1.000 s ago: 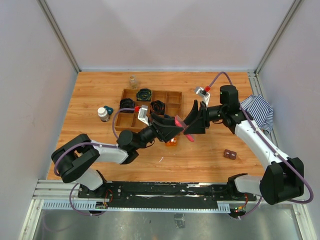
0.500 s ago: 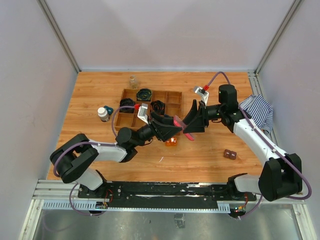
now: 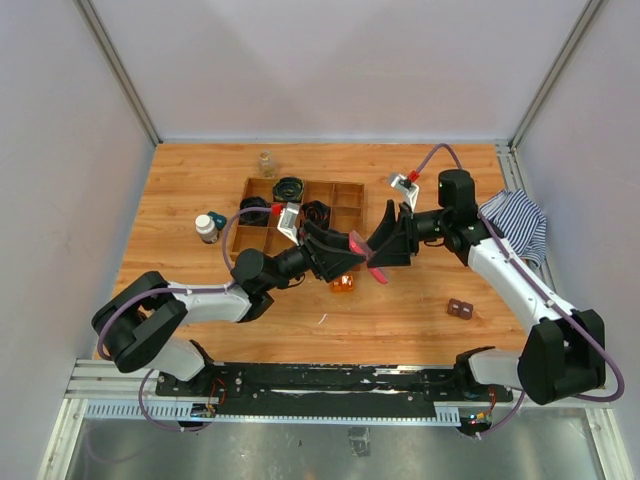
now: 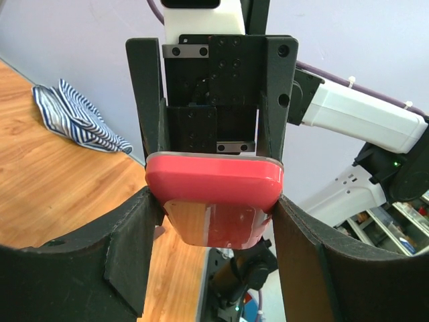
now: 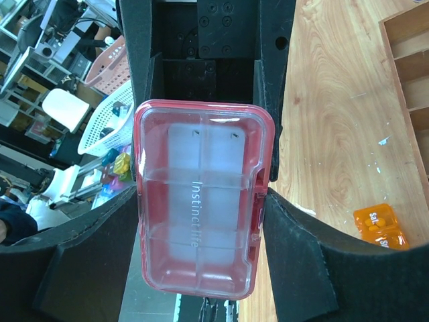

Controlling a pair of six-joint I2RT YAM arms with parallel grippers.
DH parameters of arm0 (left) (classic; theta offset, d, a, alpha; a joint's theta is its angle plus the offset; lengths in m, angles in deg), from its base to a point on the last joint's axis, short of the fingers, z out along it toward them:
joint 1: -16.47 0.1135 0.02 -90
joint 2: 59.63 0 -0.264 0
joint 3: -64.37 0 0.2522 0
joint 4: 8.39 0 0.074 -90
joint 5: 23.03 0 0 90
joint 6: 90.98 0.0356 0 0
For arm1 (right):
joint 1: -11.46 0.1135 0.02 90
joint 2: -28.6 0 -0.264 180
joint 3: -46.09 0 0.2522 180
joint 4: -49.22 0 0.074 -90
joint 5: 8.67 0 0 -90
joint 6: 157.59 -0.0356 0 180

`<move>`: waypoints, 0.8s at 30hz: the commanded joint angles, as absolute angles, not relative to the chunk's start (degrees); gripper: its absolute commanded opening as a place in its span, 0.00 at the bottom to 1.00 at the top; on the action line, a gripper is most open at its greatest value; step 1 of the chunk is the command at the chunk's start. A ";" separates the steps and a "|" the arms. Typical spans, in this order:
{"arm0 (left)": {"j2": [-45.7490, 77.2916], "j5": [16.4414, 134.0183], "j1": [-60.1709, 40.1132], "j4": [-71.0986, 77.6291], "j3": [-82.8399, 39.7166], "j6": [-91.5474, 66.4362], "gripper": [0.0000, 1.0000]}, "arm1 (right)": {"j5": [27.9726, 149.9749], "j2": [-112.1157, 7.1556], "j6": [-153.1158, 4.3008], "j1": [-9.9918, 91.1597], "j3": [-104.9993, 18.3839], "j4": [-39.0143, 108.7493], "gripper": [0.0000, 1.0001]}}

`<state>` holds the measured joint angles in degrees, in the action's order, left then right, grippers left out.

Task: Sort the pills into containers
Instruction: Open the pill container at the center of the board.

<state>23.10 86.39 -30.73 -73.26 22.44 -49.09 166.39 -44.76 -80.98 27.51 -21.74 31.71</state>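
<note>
Pink box (image 3: 366,258) held in air above table (image 3: 420,320) centre, between arms. Left gripper (image 4: 213,221) clamped across one end, right gripper (image 5: 201,228) clamped across opposite end. Box long axis runs front-back, across the line between the wrists, tilted. Neither arm nearer. Orange block (image 3: 343,283) on wood well below; tray (image 3: 335,183) close behind. Likely next: opening lid; room ample underneath, free above.

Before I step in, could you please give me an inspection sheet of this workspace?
Surface: wooden table, a few pale specks.
Job's things: pink box held off the table; clear vial and white bottle on it.
Clutter: wooden tray, orange block, striped cloth, small brown piece.
Grippers: left gripper and right gripper both closed on the pink box.
Cables: purple cables loop along both arms.
Surroundings: plain walls, cluttered room beyond.
</note>
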 commanded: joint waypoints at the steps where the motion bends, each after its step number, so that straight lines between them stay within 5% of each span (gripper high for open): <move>1: 23.21 86.26 -29.94 -77.54 20.59 -52.65 0.00 | 167.00 -42.02 -73.96 27.54 -23.57 24.03 0.28; 9: 22.82 84.59 -29.94 -75.53 20.15 -53.03 0.00 | 163.84 -42.58 -63.94 29.00 -26.59 13.06 0.60; 24: 20.99 82.10 -30.00 -71.55 20.55 -51.36 0.00 | 161.10 -43.26 -60.69 30.66 -27.87 9.21 0.73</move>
<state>23.06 87.09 -30.79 -70.70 21.90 -51.21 160.79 -43.65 -63.65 29.02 -26.26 11.52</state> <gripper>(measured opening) 0.641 0.725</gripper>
